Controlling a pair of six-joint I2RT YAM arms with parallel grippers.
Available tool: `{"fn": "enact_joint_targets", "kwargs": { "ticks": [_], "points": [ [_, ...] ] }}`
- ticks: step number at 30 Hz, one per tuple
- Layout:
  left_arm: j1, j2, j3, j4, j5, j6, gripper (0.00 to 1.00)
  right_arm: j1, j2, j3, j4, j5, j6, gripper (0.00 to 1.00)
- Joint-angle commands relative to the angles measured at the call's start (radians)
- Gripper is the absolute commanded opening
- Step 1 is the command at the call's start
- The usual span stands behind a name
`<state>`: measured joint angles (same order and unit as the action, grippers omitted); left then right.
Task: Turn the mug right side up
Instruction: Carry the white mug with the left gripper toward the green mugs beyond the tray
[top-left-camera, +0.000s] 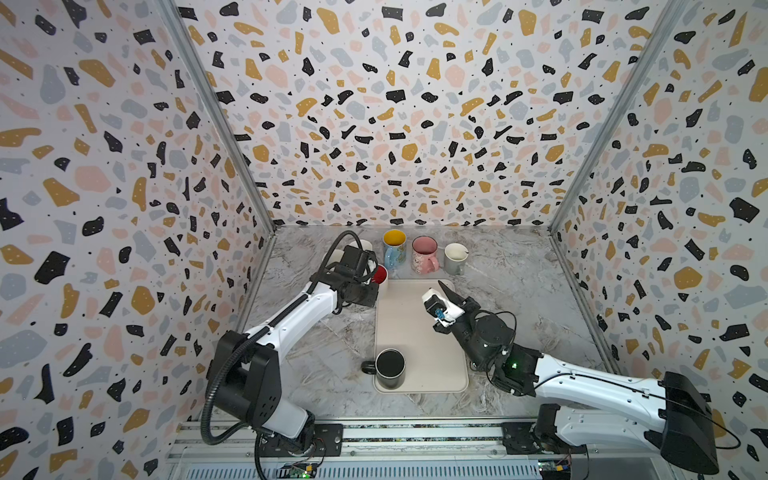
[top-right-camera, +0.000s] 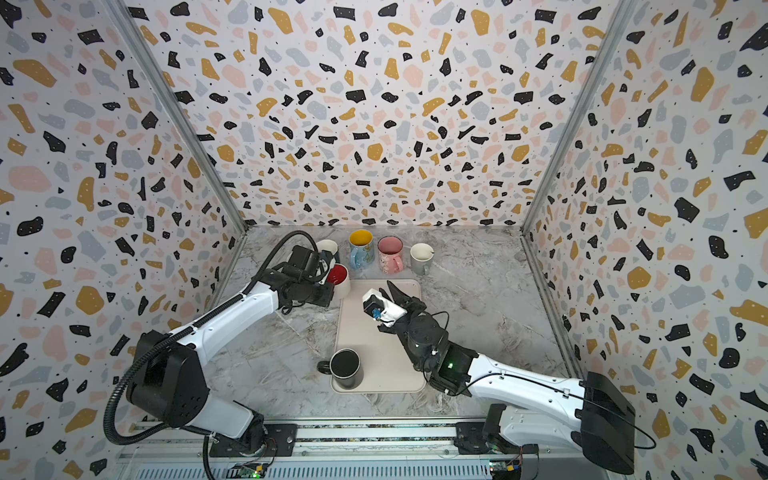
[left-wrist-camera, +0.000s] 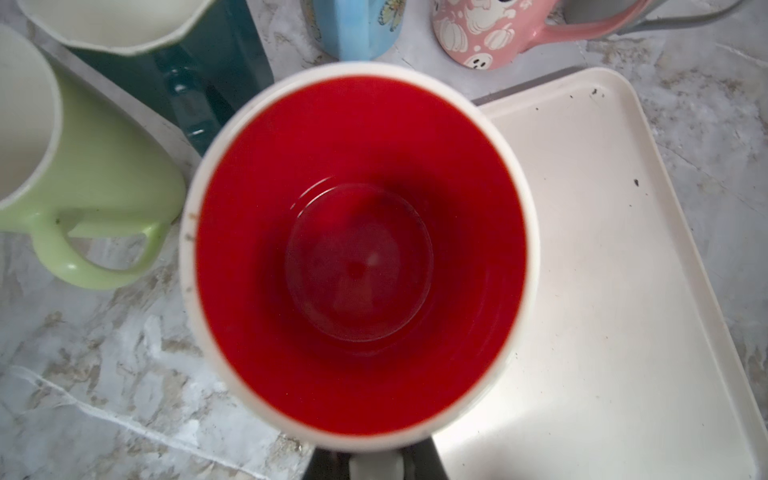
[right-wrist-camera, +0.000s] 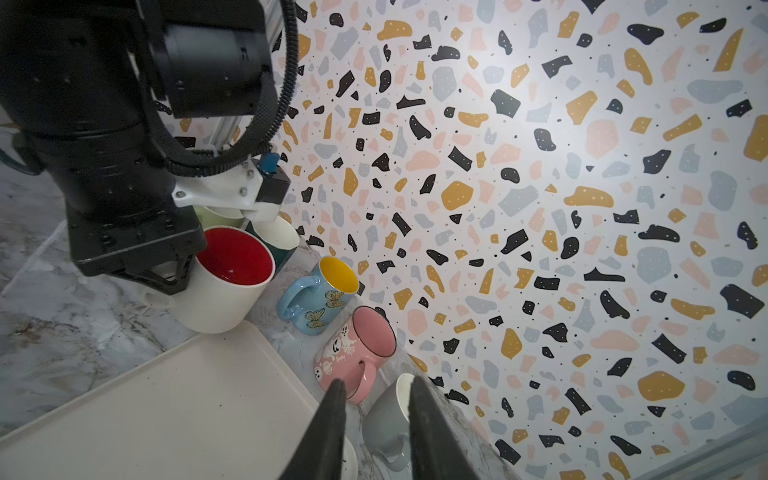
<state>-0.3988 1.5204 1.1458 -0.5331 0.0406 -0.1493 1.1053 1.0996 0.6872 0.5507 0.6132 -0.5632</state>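
You have the white ceramic mug with the red inside (top-left-camera: 380, 275) mouth up at the far left corner of the cream rectangular plastic tray (top-left-camera: 419, 332), with the left jaws pinching its white handle. Both top views hide that grip under the left arm (top-left-camera: 291, 316). The right wrist view gives it to you side-on, the dark jaws closed over the handle and the mug's base at the tray's corner edge, though you cannot tell there whether the base rests or hangs just clear. The left wrist view looks straight down into the glossy red inside. It also shows you a pale green mug (left-wrist-camera: 95, 178) and a dark teal mug with a white inside (left-wrist-camera: 208, 75) standing close beside it on the marble-patterned desk (top-left-camera: 519, 291). The top views mostly cover these two. Only the top views show the black mug (top-left-camera: 390, 368), upright on the tray's near left corner with its handle over the edge. The right jaws hang above the tray's far right part, slightly spread and holding nothing. In the right wrist view the gap between them frames the grey mug (right-wrist-camera: 386, 419). Behind the tray stand the blue mug with a yellow inside and butterfly prints (right-wrist-camera: 320, 295) and the pink mug with white ghosts and pumpkins (right-wrist-camera: 357, 349). A small script word sits under the pink mug's cobweb drawing, too small for you to read.
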Motion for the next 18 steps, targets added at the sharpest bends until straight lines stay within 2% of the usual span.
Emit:
{"fn": "enact_joint_targets", "kwargs": {
  "ticks": [1, 18],
  "points": [
    [0.018, -0.003, -0.012, 0.151, -0.028, -0.059, 0.0, -0.007, -0.023, -0.002, -0.015, -0.006, 0.06, 0.29],
    [0.075, 0.038, -0.094, 0.252, -0.018, -0.13, 0.0, -0.019, -0.015, -0.005, -0.011, -0.022, 0.08, 0.29]
  ]
}}
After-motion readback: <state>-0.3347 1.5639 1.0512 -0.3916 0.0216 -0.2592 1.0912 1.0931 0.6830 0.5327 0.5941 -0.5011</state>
